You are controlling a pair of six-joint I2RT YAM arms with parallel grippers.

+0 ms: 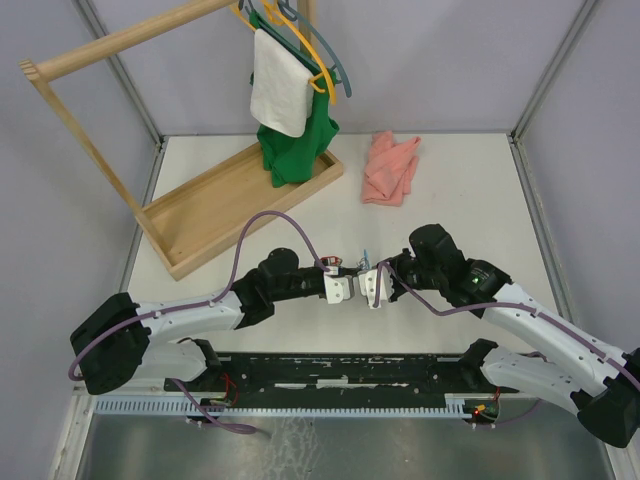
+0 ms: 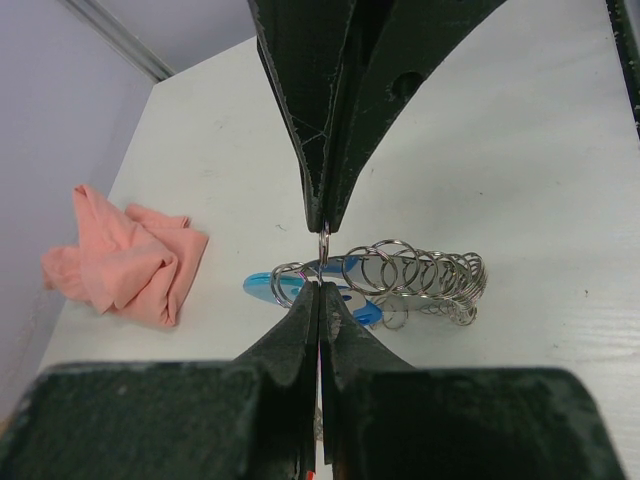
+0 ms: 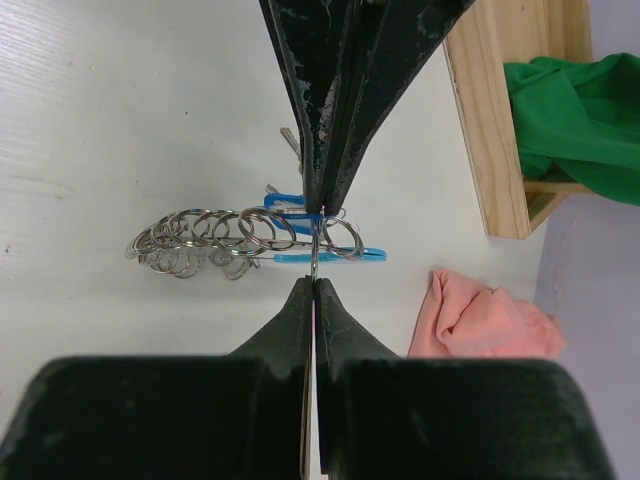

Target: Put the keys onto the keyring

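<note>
Both grippers met, tips together, over the keyring.
The left gripper and right gripper were each pinched shut on a thin silver loop at the blue end of the keyring, whose coils hung in the air just beyond the tips. Only the wrist views showed this; from above the grippers hid the coils, leaving a red speck and a blue sliver between the arms.

Closed fingers of both arms meet above the counter, seemingly just over the ring, barring reach from above. The rack crowds the far left, the cloth far centre; room to pass on the right.
</note>
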